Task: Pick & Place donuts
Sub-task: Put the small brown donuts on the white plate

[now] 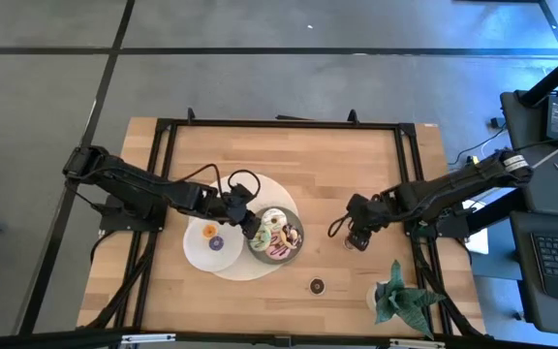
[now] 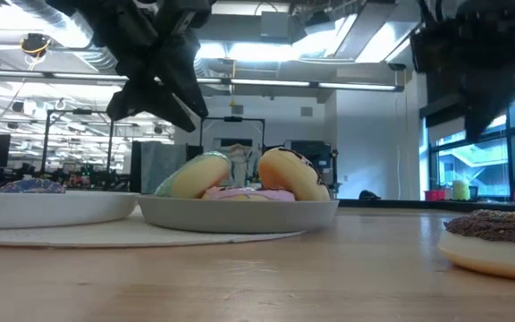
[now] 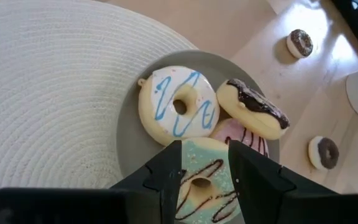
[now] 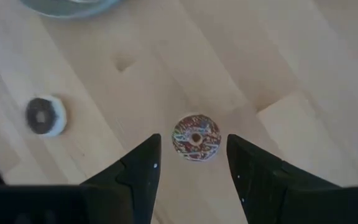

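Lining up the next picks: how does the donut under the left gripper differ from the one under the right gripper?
The green-iced donut under the left gripper is large, striped with dark drizzle, and lies in the grey plate against other donuts. The sprinkled donut under the right gripper is tiny, dark-topped with coloured specks, and lies alone on the bare wooden table. Both are framed between open fingers, not yet gripped.

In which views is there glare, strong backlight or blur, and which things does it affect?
Low view: bright ceiling lights and windows leave both arms as dark silhouettes, and the dark sprinkled donut nearest the camera looks soft. Left wrist view: a sunlit patch brightens the wood beside a small dark donut. Right wrist view: the sprinkled donut between the fingers is sharp, while the dark donut aside is blurred.
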`<action>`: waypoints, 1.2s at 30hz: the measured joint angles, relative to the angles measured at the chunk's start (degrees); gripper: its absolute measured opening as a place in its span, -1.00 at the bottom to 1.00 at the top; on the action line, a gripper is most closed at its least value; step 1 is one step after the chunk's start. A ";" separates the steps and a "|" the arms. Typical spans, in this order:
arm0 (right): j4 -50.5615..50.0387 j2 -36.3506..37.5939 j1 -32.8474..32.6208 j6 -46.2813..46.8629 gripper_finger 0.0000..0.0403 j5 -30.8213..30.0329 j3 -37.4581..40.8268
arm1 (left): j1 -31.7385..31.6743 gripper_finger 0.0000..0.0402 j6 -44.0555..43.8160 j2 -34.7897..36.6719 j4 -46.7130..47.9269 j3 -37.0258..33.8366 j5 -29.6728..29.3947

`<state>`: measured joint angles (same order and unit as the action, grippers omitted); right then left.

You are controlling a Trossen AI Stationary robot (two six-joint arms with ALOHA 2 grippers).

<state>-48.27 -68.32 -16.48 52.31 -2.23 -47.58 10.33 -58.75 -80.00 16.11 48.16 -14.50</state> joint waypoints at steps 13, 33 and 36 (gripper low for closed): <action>3.92 -9.68 -1.84 4.40 -0.08 0.80 5.74 | 0.00 -0.36 0.01 0.01 0.00 0.00 -0.11; 7.61 -18.68 -1.83 4.39 -0.26 1.51 5.74 | 0.00 -0.37 0.01 0.01 0.07 0.00 -0.66; 7.46 -18.68 -1.83 4.16 -0.44 1.56 5.74 | 0.02 -0.37 0.01 0.01 0.06 0.00 -0.66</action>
<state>-40.82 -87.00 -18.31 56.47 -0.67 -41.85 10.35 -58.74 -79.99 16.17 48.16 -15.16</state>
